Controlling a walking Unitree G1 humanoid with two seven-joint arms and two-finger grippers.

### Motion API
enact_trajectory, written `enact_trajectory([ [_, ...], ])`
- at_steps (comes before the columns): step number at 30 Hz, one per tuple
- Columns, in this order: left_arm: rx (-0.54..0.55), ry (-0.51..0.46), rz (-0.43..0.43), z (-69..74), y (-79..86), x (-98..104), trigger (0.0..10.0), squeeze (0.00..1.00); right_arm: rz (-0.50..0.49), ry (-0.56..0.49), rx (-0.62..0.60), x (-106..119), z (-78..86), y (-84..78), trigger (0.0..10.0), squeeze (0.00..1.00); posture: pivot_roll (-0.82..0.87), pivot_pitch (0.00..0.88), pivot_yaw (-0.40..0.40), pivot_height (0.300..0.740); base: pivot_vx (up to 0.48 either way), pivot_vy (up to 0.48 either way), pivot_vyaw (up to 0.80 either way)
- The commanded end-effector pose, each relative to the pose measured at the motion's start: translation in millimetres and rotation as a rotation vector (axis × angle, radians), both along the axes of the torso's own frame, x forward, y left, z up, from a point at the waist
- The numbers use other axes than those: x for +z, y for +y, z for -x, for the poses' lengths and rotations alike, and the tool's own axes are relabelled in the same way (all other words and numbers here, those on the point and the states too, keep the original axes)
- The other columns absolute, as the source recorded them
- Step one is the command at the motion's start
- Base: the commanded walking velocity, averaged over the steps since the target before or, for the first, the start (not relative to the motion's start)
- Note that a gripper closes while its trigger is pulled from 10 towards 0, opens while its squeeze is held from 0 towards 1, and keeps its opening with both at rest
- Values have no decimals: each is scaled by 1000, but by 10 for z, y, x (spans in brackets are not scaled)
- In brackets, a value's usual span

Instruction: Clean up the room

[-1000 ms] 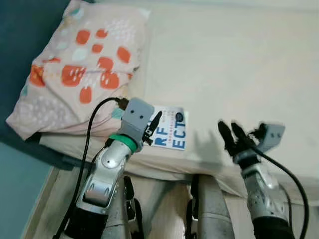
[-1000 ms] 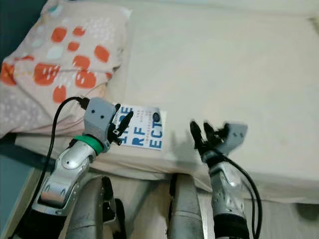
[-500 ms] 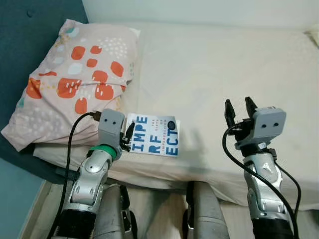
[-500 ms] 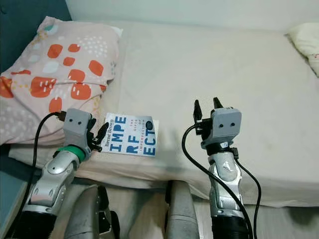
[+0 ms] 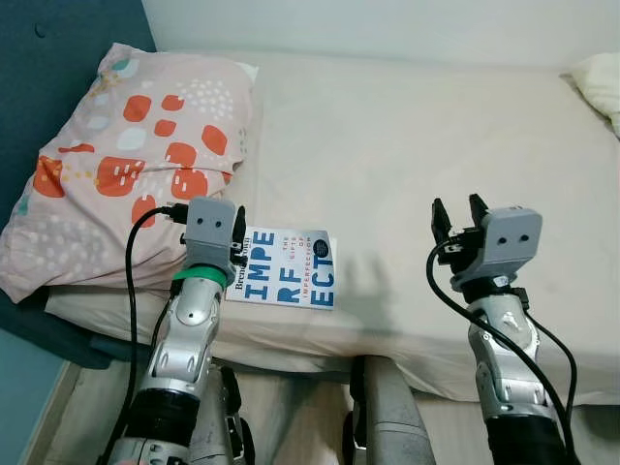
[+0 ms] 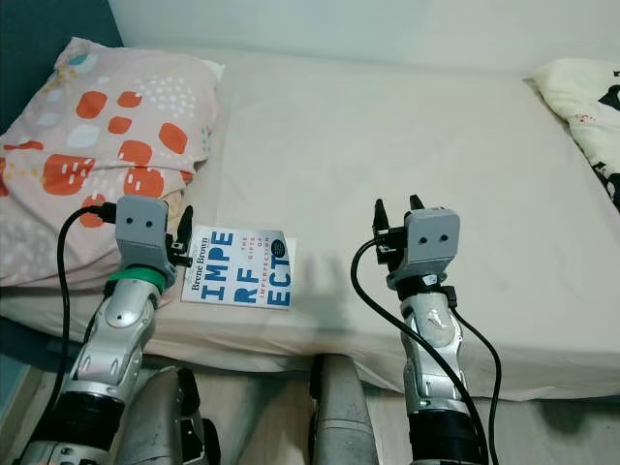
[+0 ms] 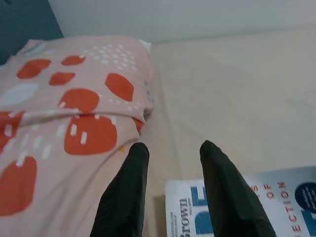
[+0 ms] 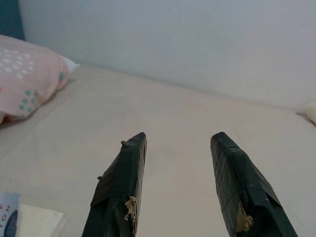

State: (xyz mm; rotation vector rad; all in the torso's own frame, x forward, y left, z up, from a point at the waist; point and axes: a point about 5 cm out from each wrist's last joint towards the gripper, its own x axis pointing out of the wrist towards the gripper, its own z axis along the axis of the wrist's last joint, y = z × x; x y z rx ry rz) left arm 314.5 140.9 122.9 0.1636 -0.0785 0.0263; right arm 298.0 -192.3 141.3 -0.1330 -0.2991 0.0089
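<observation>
A white book [image 5: 286, 269] with large blue letters lies flat on the cream mattress [image 5: 407, 145], near its front edge. My left gripper [image 7: 174, 144] hovers at the book's left edge, beside the pink pillow [image 5: 126, 174] with orange spots. Its fingers [image 7: 133, 173] are open with nothing between them. My right gripper [image 5: 455, 205] is raised over bare mattress to the right of the book. It is open and empty, and it points toward the far wall.
A dark blue headboard [image 5: 58, 48] stands behind the pink pillow at the left. A second light pillow [image 6: 581, 97] lies at the far right of the bed. A white wall [image 8: 173, 39] runs along the bed's far side.
The camera has lifted and shifted, so more of the bed shows. My left gripper has drawn back from over the book to its left edge. My right wrist has turned upright.
</observation>
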Motion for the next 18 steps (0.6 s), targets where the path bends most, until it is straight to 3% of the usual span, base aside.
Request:
enact_trajectory([
  [1,-6,27,7,26,5,-88,10000,0,9,22,0,-61,-1,10,10000,0,-121,0,-12,597,0,0,0],
  [12,-24,8,58,-42,-78,-13,10000,0,-16,47,28,-82,-46,72,10000,0,-111,0,-13,597,0,0,0],
  [18,-93,-18,51,-67,-250,45,10000,0,-25,29,21,-45,-86,69,10000,0,-111,0,-11,620,0,0,0],
])
